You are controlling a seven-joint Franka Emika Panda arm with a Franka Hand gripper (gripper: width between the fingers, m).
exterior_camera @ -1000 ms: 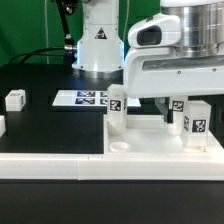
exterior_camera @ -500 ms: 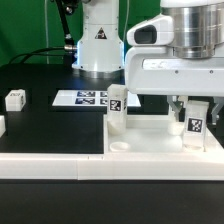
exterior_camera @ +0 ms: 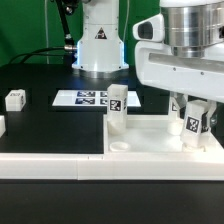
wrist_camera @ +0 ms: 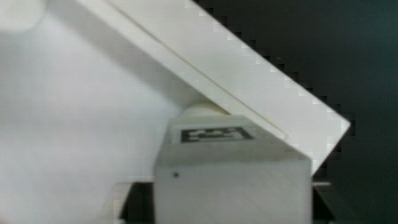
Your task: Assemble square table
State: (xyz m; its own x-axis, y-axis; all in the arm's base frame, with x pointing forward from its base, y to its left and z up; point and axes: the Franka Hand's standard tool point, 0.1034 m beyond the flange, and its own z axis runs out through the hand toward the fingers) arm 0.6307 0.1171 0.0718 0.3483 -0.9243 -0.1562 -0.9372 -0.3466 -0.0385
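Square table top (exterior_camera: pixel 150 132) has two legs (exterior_camera: pixel 116 103) up at its corners, my gripper (exterior_camera: pixel 192 118) squeezes a third leg (exterior_camera: pixel 194 126) by its next corner, and a loose leg (exterior_camera: pixel 14 99) waits well apart from it.

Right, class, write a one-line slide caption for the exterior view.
The tool holds a tagged leg block over the white tabletop, where two more legs stand upright.

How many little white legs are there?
5 legs: one in the gripper, two upright at the top's corners, one loose on the table, one cut off at the exterior view's left edge.
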